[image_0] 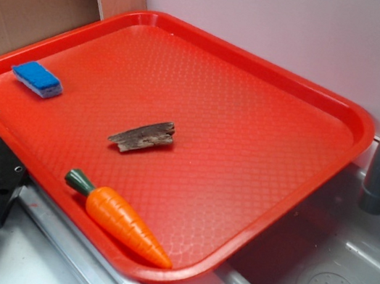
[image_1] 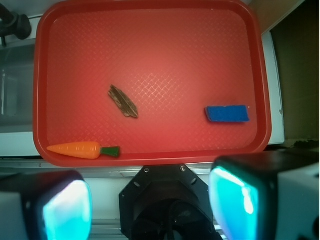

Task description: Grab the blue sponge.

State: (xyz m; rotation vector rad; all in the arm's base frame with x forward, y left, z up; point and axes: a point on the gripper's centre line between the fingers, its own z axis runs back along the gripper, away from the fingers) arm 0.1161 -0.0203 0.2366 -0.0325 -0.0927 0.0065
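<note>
Sponge first: the blue sponge [image_0: 38, 78] lies flat near the red tray's [image_0: 288, 86] rim, well apart from the bark piece [image_0: 143, 136] and toy carrot [image_0: 119, 219]; the gripper [image_1: 150, 205] hangs high above, fingers spread, holding nothing; better to centre over it, then straddle its narrow sides.

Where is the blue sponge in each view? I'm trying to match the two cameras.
Exterior: blue sponge sits at the red tray's left edge.
Wrist: blue sponge lies right of centre, near the tray's right rim.
Shared landmark: the bark piece mid-tray.
</note>
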